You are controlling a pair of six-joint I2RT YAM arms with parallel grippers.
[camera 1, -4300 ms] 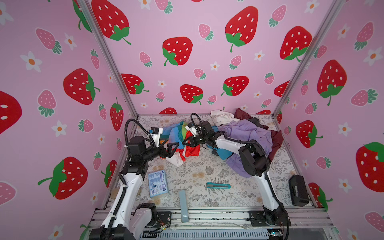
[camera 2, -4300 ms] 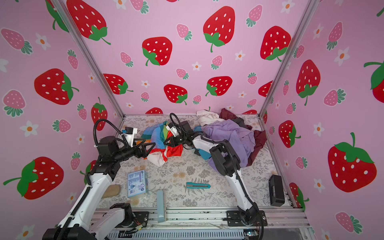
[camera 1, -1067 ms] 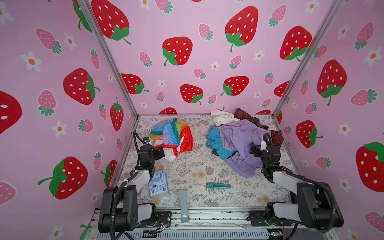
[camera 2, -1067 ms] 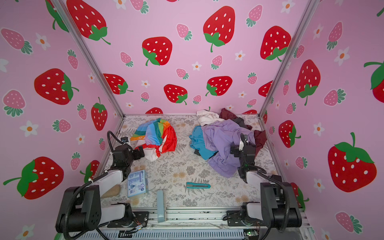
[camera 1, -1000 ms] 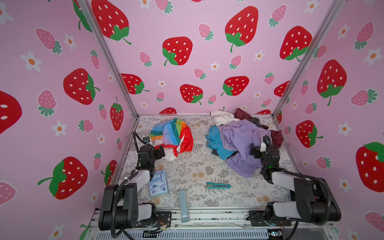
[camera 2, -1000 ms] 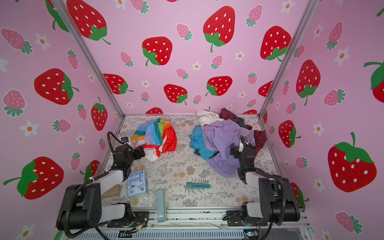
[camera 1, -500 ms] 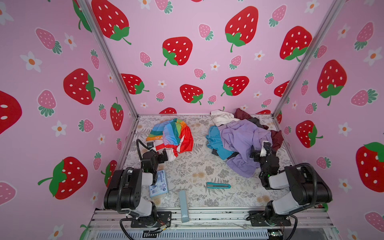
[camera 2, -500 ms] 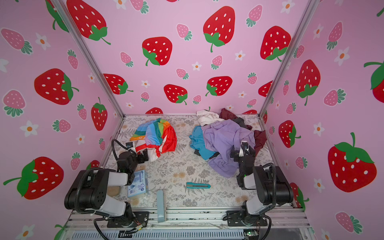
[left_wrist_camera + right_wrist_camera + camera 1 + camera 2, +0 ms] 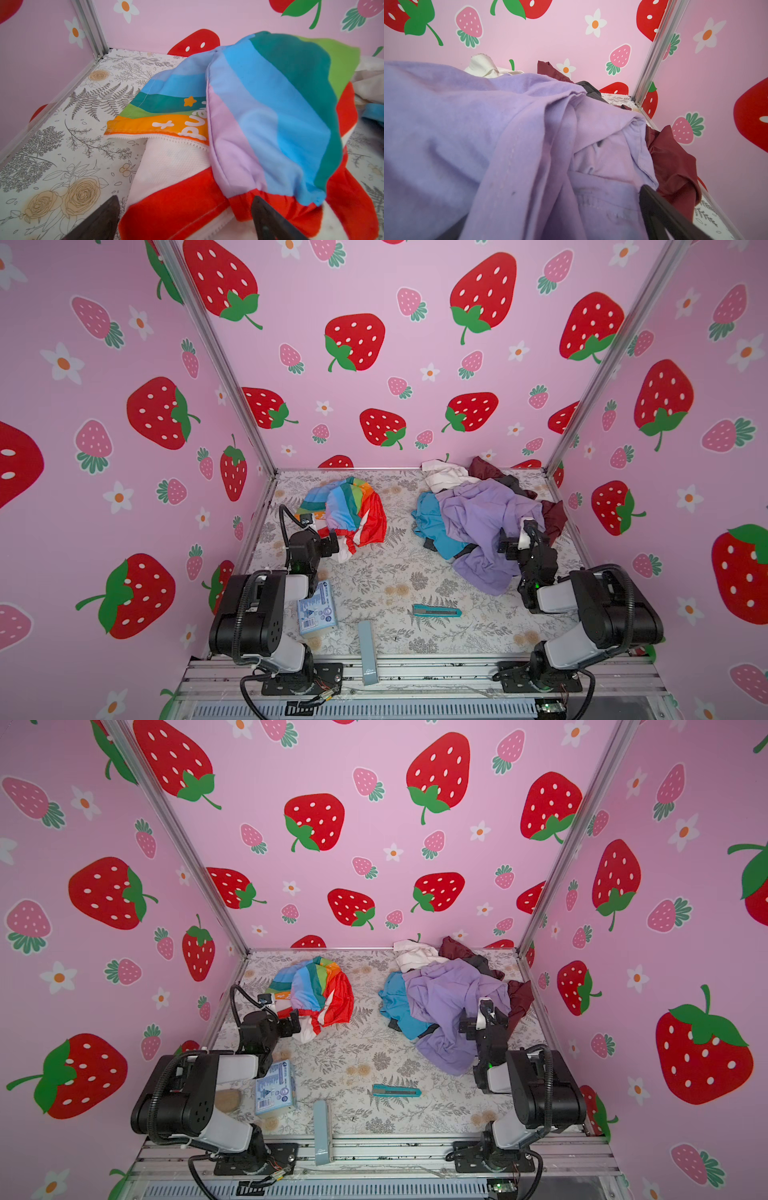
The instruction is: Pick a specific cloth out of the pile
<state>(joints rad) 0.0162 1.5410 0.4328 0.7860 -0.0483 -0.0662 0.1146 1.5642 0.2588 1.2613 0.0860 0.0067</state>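
Observation:
The cloth, with rainbow stripes, a red panel and a white part, lies bunched at the back left, apart from the pile. The pile of lavender, teal-blue, maroon and cream garments fills the back right. My left gripper is open at the cloth's near edge, and the red hem lies between its spread fingers. My right gripper is open against the pile's near right side. In the right wrist view one of its fingers barely shows, and lavender fabric hides the rest.
A blue-and-white packet lies by the left arm. A teal utility knife and a grey-blue bar lie near the front. Both arms are folded low by the front rail. Pink strawberry walls close three sides.
Both arms have folded back toward the front rail over the last few seconds, with the grippers staying open. The cloth was at the pile's edge earlier; it now lies apart at back left.

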